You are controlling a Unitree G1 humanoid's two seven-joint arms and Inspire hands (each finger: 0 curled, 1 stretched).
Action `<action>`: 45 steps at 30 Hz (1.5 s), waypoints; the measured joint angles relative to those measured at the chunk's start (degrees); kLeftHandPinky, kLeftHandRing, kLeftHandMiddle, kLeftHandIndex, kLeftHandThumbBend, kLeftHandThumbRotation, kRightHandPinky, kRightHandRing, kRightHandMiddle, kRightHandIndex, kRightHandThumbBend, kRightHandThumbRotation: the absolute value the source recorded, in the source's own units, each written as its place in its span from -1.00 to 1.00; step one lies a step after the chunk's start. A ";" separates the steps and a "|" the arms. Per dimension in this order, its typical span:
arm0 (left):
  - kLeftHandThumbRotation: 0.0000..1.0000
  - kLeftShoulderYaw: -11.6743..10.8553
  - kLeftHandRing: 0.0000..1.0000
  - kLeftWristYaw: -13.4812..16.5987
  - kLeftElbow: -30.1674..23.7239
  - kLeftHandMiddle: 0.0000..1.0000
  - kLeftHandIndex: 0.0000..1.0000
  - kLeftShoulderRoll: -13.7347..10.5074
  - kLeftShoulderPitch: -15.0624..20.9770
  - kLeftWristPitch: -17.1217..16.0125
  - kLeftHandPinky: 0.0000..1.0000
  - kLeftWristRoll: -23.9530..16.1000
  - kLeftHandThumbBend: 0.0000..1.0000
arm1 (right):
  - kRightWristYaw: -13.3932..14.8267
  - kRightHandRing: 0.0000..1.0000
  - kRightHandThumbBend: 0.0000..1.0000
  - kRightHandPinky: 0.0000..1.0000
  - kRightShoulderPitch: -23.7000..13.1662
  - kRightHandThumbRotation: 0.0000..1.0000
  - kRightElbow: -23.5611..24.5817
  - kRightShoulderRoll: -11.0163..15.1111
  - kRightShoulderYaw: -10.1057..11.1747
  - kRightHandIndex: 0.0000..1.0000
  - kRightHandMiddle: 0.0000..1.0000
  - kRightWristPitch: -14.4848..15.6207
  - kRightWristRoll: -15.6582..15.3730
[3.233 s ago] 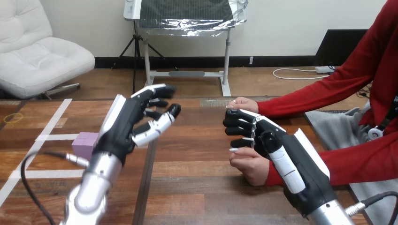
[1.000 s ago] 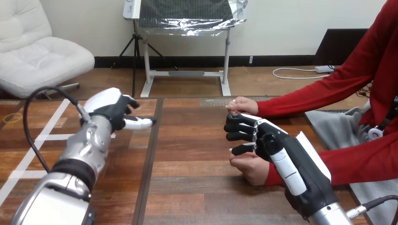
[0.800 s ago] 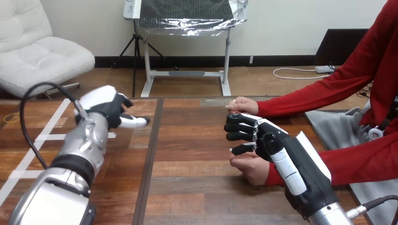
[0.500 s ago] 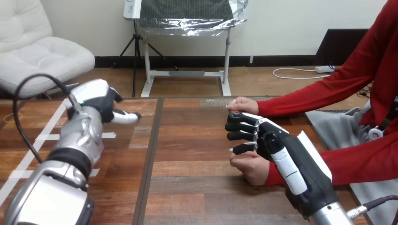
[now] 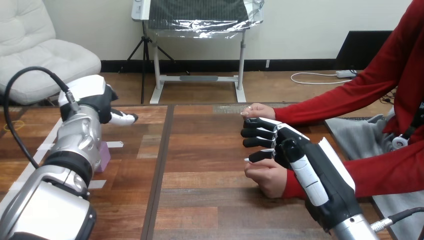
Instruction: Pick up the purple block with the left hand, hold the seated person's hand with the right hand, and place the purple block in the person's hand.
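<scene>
Over the last second the left arm swung outward toward the bench's left edge, carrying the left hand [image 5: 96, 101] away from the middle and down toward the far left corner. That move uncovered the purple block [image 5: 104, 156], which had been hidden behind the arm. It sat on the bench [image 5: 200, 190] near the left edge, tucked against the silver left forearm [image 5: 75, 145] and well short of the hand itself. Seen from behind its white shell, the left hand was mostly spread, and it carried nothing purple. I judged the pick-up not yet done, and the hand would have to come back toward the near edge to reach the block.

The right hand [image 5: 282, 145] had hardly shifted. It lay over the person's nearer hand [image 5: 267, 177] toward the right edge with its fingers [image 5: 255, 133] loosely extended, curled round nothing. Whether the two touched could not be told, so the holding step also looked unfinished. The person's farther hand [image 5: 257, 111] rested at the far edge, apart from both.

The bench was dark wooden planking, split by a dark seam [image 5: 159, 170] running from near edge to far. Strips of white tape [image 5: 114, 144] lay on its left part, one just beside the block.
</scene>
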State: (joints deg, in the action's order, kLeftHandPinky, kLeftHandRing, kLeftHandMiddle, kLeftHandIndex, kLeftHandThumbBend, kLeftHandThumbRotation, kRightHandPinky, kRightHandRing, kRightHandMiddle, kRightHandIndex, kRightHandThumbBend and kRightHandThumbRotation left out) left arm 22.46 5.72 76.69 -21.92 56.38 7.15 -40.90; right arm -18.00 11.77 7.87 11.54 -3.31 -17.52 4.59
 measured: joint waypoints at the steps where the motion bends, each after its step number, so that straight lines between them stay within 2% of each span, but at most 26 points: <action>1: -0.02 0.08 0.61 0.00 0.12 0.63 0.60 -0.01 0.00 0.10 0.57 0.00 0.29 | 0.00 0.51 0.51 0.29 0.00 1.00 0.01 0.00 0.00 0.57 0.55 -0.01 0.00; 14: -0.02 1.33 0.63 -0.53 1.23 0.64 0.61 -0.04 -0.03 1.36 0.60 0.03 0.33 | -0.02 0.50 0.50 0.27 -0.01 1.00 0.01 0.03 0.00 0.56 0.55 -0.01 0.01; 29: 0.08 2.47 0.61 -0.56 1.49 0.61 0.58 -0.04 -0.10 2.03 0.58 -0.09 0.34 | -0.16 0.51 0.51 0.27 0.00 1.00 0.02 0.06 0.27 0.56 0.54 -0.01 0.05; 40: 0.24 4.88 0.72 -0.74 1.64 0.72 0.69 0.06 -0.23 3.57 0.67 -0.69 0.33 | -0.16 0.49 0.57 0.26 0.00 1.00 0.13 0.06 0.30 0.55 0.53 0.00 0.04; 45: 0.24 5.76 0.75 -1.13 1.71 0.76 0.72 0.07 -0.32 4.30 0.71 -0.64 0.35 | -0.16 0.49 0.59 0.26 0.00 1.00 0.81 0.06 0.30 0.55 0.53 0.02 0.03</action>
State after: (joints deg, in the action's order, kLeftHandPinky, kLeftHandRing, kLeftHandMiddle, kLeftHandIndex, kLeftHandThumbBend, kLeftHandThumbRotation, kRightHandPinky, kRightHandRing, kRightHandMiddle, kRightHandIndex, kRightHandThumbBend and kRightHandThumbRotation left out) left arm 28.22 4.59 78.40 -21.86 56.06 11.45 -41.54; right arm -18.16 11.77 8.68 11.60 -3.01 -17.51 4.62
